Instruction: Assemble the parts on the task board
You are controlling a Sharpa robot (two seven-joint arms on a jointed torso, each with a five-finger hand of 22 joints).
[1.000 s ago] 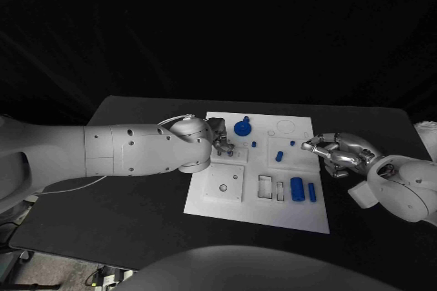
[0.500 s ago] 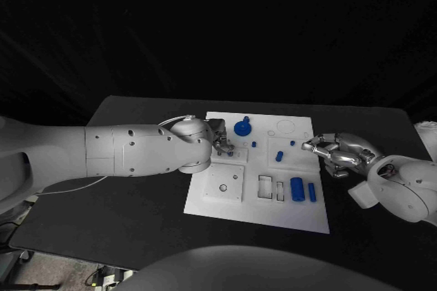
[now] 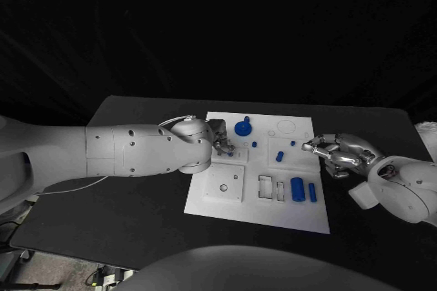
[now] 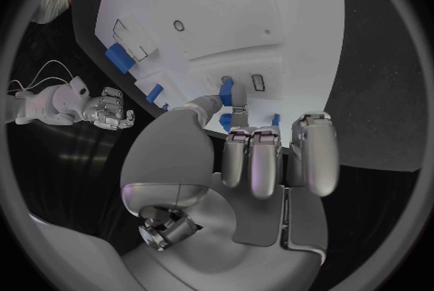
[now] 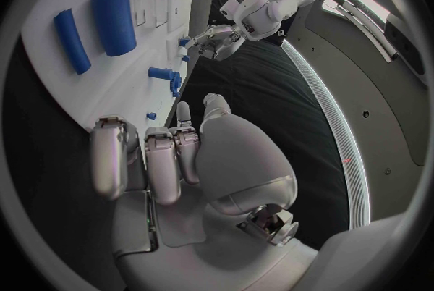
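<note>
Left hand: we see our left hand (image 3: pixel 221 143) over the left side of the task board (image 3: pixel 239 202), its fingers (image 4: pixel 252 161) curled; whether it grips a small blue part (image 4: pixel 227 92) at its fingertips, we cannot tell.
Right hand: our right hand (image 3: pixel 335 151) sits at the board's right edge, fingers (image 5: pixel 163 161) clenched on nothing.
Task board: white, in the middle of the black surface (image 3: pixel 109 202).
Parts: a blue knobbed piece (image 3: pixel 243 126) near the far edge; two blue blocks (image 3: pixel 303 190) lying toward the near right.

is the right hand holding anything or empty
Empty. The right hand sits at the task board's right edge with fingers curled in, and the right wrist view shows nothing between its fingers.
</note>
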